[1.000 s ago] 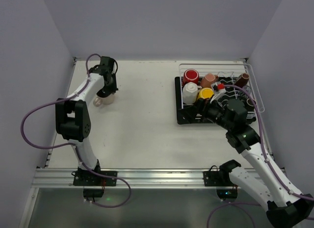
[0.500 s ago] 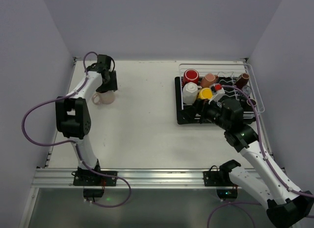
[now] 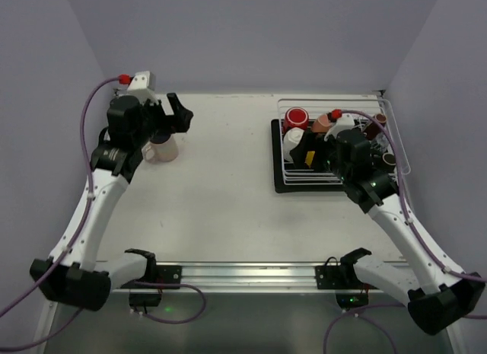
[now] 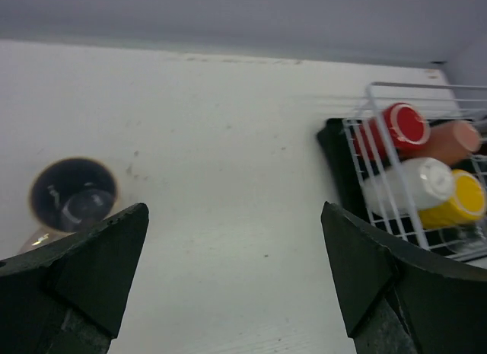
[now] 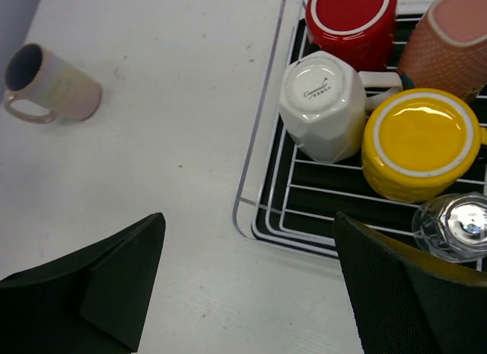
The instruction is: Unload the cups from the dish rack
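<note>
The white wire dish rack on its black tray stands at the right. In it, upside down, are a red cup, a pinkish-brown cup, a white cup, a yellow cup and a clear glass. A dark brown cup leans at the rack's far right. A cream mug with a dark inside stands upright on the table at the far left. My left gripper hangs open high above and right of the mug, holding nothing. My right gripper is open above the rack's near left corner.
The rack's rim rises above the table along its left side. Side walls close in the table on the left, right and back. In the left wrist view the cream mug sits beside the left finger and the rack lies far right.
My left gripper has opened, let go of the cream mug and lifted away from it. My right arm has moved farther over the rack, its jaws narrowing slightly.
</note>
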Tool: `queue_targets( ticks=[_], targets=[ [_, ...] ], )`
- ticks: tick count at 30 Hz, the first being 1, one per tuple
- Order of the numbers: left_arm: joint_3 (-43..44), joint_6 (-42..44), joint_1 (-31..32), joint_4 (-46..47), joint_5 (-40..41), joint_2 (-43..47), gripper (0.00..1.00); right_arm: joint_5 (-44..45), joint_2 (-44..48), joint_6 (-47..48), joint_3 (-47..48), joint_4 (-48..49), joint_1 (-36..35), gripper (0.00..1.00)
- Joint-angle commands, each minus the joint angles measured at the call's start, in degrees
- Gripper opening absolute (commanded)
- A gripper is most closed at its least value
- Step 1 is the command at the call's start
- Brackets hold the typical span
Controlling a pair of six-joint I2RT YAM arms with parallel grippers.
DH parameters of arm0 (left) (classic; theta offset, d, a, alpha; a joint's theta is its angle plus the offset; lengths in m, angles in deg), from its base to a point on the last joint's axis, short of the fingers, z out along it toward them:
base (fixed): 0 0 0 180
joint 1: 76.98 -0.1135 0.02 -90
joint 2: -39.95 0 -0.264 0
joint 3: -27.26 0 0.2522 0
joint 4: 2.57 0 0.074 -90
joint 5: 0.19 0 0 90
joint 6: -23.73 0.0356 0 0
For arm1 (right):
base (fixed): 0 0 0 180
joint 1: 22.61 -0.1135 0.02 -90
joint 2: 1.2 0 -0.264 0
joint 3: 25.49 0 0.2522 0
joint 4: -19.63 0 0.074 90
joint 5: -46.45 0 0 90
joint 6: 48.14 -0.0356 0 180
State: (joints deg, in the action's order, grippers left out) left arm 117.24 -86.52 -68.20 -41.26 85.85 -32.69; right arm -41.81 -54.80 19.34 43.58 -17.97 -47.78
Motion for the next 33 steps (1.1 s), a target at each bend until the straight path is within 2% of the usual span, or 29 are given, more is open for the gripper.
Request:
queue_targets(
  ticks=[1, 2, 4, 6, 8, 12, 16, 17, 21, 25, 33],
  targets=[
    [-14.3, -2.1, 6.6, 10.3, -11.9, 9.8, 1.0, 6.6, -6.9, 4.9, 5.4, -3.4, 0.0, 0.92],
    [-17.4, -1.8, 7.5, 13.0, -16.0, 14.8, 1.0, 7.0, -8.9, 5.8, 8.2, -4.1, 0.1, 0.91],
    [-25.3, -1.9, 8.5, 15.3, -20.2, 19.2, 1.0, 7.1, -14.6, 9.9, 11.3, -6.5, 0.4, 0.87],
    [-29.6, -1.6, 8.5, 16.5, -25.1, 25.1, 1.0, 7.9, -18.2, 13.8, 15.4, -7.9, 0.9, 0.87],
    [-35.0, -0.6, 8.6, 16.6, -27.5, 30.4, 1.0, 8.7, -21.9, 16.5, 18.0, -8.2, 1.8, 0.8],
    [-40.9, 0.0, 9.8, 16.6, -26.8, 36.4, 1.0, 6.2, -26.4, 26.4, 21.4, -8.6, 3.1, 0.79],
    [-39.9, 2.4, 14.1, 16.1, -24.8, 36.0, 1.0, 4.4, -30.2, 34.5, 23.3, -9.3, 3.3, 0.84],
    [-39.8, 2.5, 14.7, 16.0, -23.9, 35.6, 1.0, 4.1, -31.3, 36.7, 23.4, -9.3, 3.5, 0.91],
    [-39.5, 2.8, 16.3, 15.3, -22.5, 34.8, 1.0, -3.4, -34.3, 39.4, 25.1, -11.1, 4.1, 0.99],
    [-39.3, 2.8, 16.3, 14.6, -21.7, 34.8, 1.0, -6.2, -38.6, 40.5, 28.4, -14.0, 4.6, 0.99],
    [-39.0, 2.9, 16.2, 14.5, -20.9, 33.6, 1.0, -5.6, -44.2, 41.9, 30.9, -14.8, 6.5, 0.99]
  ],
)
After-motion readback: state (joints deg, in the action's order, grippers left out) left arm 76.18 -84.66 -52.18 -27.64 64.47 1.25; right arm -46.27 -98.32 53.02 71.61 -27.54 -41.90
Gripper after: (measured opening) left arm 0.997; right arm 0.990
